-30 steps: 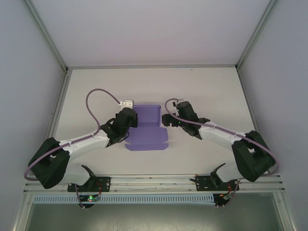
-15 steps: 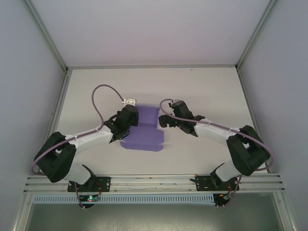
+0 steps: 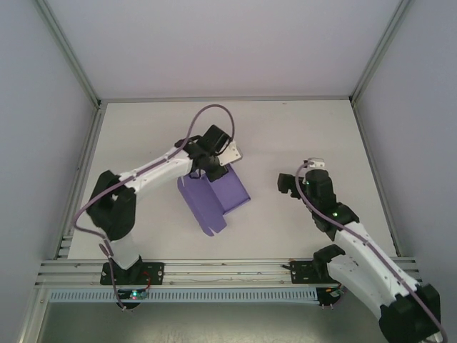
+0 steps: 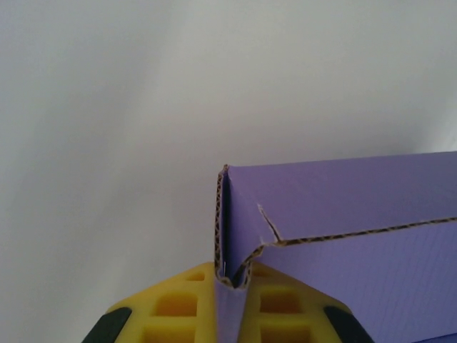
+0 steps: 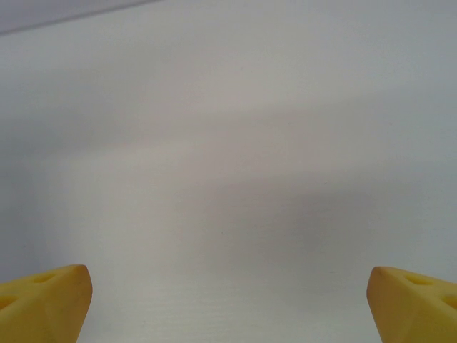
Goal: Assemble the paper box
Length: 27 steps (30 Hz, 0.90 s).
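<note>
The purple paper box (image 3: 213, 198) lies partly folded near the table's middle, one long panel raised and tilted. My left gripper (image 3: 203, 168) holds it at its far end. In the left wrist view the yellow fingers (image 4: 171, 304) are shut on a folded purple wall of the paper box (image 4: 343, 214), whose corrugated edge rises between them. My right gripper (image 3: 303, 181) hovers well to the right of the box, apart from it. Its yellow fingertips (image 5: 43, 304) stand wide open at the frame's bottom corners with only bare table between them.
The white table (image 3: 300, 136) is walled by pale panels and a metal frame (image 3: 93, 107). A rail (image 3: 228, 270) runs along the near edge by the arm bases. A purple cable (image 3: 207, 114) loops over the left arm.
The left arm swung out and turned the box, lifting one side. The right gripper drew back to the right, away from the box.
</note>
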Tool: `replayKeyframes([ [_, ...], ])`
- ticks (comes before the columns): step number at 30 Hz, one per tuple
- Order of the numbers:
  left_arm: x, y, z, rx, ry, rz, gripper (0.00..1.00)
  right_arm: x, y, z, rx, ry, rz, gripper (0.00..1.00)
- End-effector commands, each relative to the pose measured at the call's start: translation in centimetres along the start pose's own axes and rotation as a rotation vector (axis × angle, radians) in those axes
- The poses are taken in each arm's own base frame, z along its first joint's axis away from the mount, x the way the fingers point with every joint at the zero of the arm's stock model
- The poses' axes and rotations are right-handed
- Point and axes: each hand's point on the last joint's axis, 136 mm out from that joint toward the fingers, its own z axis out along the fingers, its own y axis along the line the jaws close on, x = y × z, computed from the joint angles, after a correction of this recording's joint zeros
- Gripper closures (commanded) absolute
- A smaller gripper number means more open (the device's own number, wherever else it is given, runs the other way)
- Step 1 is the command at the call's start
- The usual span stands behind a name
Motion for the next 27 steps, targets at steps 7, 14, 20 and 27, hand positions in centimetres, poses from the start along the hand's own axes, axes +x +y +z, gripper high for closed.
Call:
replayKeyframes([
  [7, 3.9, -2.7, 3.4, 0.261, 0.389, 0.359, 1.0, 3.1, -0.6, 0.1, -0.017, 0.108, 0.02, 0.02],
  [14, 3.7, -1.3, 5.7, 0.23, 0.482, 0.385, 0.61, 3.7, -0.3, 1.0, -0.024, 0.154, 0.017, 0.02],
  [20, 1.1, -1.2, 3.4, 0.21, 0.394, 0.376, 0.32, 3.2, 0.7, 1.2, -0.076, 0.148, 0.01, 0.02],
  [27, -2.9, -1.9, -2.4, 0.164, 0.151, 0.313, 0.0, 1.0, 4.3, 1.8, -0.241, 0.102, -0.102, 0.02],
])
